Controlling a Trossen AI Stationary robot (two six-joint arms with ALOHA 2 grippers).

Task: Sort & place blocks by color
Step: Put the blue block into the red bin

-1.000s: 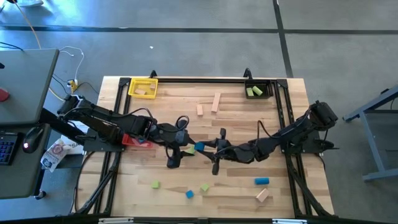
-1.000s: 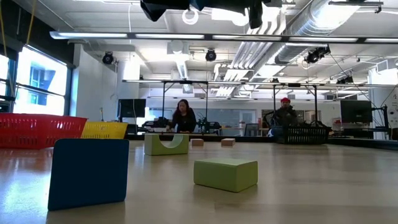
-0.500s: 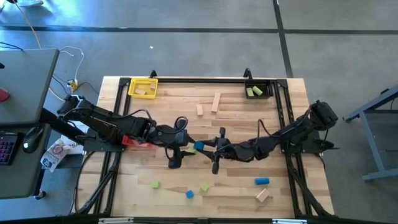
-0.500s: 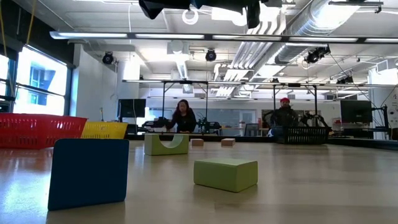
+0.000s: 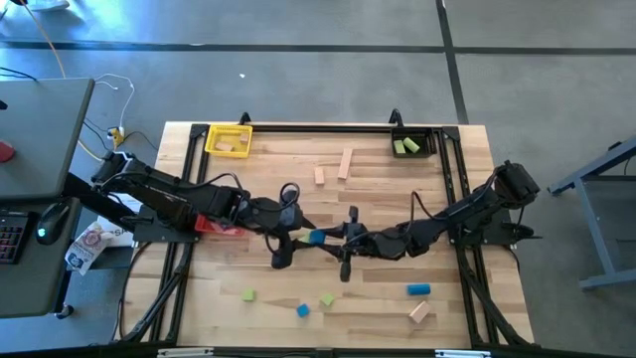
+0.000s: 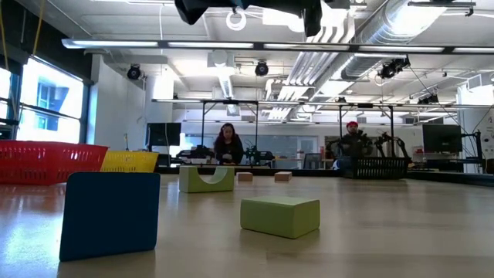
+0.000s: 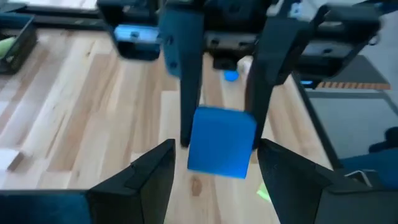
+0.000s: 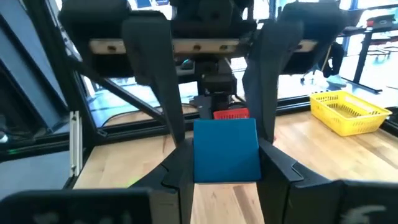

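blue block (image 5: 317, 237) grasped by right fingers (image 8: 272, 155) | left fingers (image 7: 149, 171) released | bins: 3

Open industrial lab: exposed ducts (image 6: 370, 31), workbenches (image 6: 231, 158).

A grey concrete floor (image 5: 298, 70) surrounds the worktop (image 5: 378, 184). Ceiling strip lights (image 6: 231, 44) glow overhead. A bright window (image 6: 48, 104) lights one wall.
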